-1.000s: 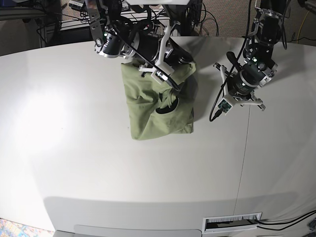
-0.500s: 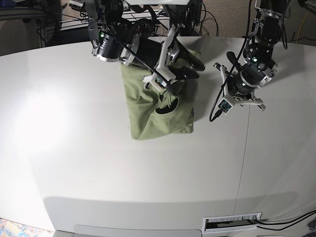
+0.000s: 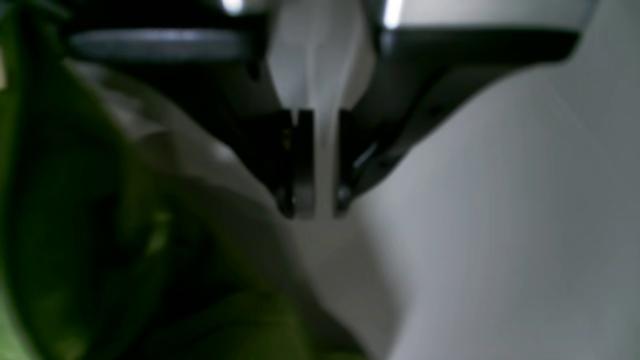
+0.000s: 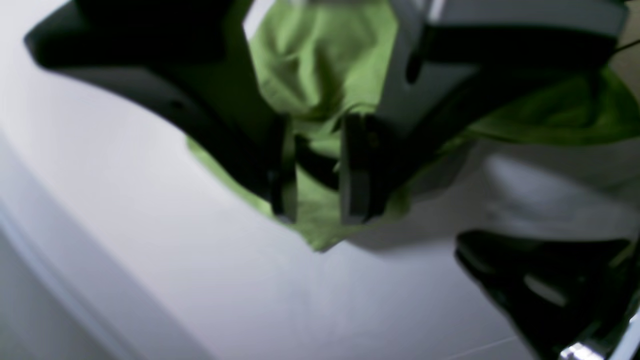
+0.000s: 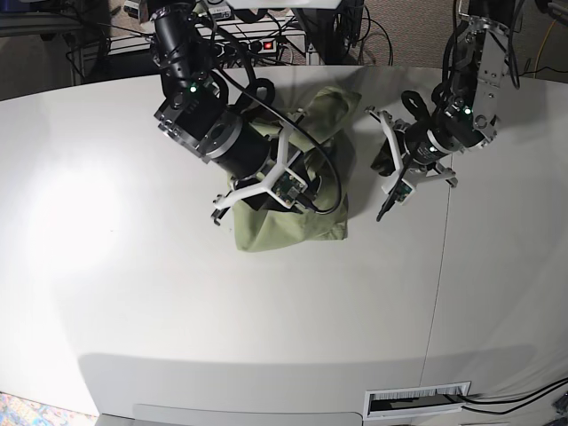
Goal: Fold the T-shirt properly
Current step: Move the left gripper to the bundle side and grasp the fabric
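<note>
T-shirt (image 5: 293, 226) bunched mid-far on tabletop (image 5: 177, 311). Soft, thin, light, likely droops; best pinched at hem corners. Right gripper (image 4: 315, 172) jaws apart, empty; left gripper (image 3: 315, 165) jaws slightly apart, empty.

Two arms built of black cylindrical housings with silver-grey metal bands, in the upper left (image 5: 202, 124) and upper right (image 5: 461, 106) of the base view. White plastic brackets around each wrist, carrying a small green circuit-board camera module (image 5: 286, 186). Tiny green indicator lights on the housings. Black cables looped along the links. Seen blurred in the wrist views: black angular fingers (image 4: 280, 165) with flat grey inner pads (image 3: 304, 165), white frame parts above.
</note>
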